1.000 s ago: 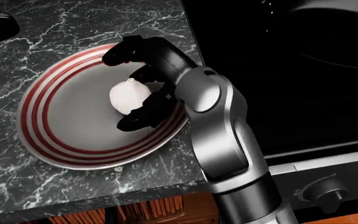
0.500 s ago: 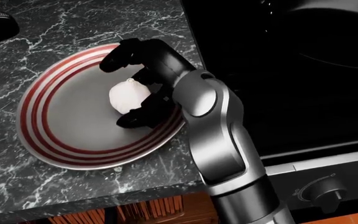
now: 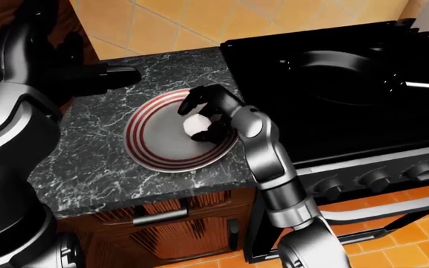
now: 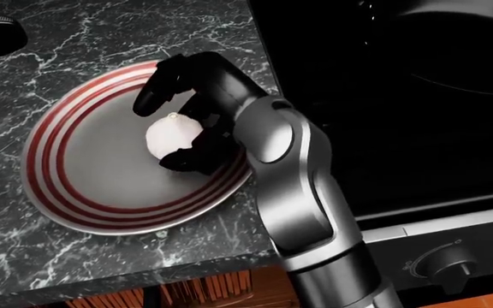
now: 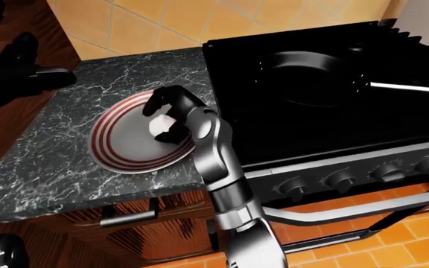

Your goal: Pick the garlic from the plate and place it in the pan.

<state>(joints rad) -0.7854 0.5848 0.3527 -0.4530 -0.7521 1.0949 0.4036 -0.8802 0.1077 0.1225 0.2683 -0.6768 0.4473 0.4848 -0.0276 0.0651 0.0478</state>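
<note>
We have the right robot hand [image 4: 182, 119] curled over the garlic [image 4: 172, 136], which sits on the red-striped plate [image 4: 67, 186] toward its right side, on the dark marble tabletop [image 4: 75, 38]. The fingers [image 4: 157, 86] arch above the bulb from the top of the head view and the thumb-side digit sits below it, so the hand is narrowed around the garlic, though we cannot tell from these views whether every fingertip is actually pressing on it. The left robot hand [image 3: 110, 75] hovers over the tabletop at the upper left of the left-eye view, well apart from the plate, with its fingers extended. The black frying pan [image 5: 311, 70] waits on the stove [image 5: 393, 120] to the right of the plate. To do this step well, we judge we should finish closing evenly from both sides so the round bulb does not squirt out or roll across the plate, confirm contact, then lift straight up clear of the plate rim before swinging right toward the pan.
</note>
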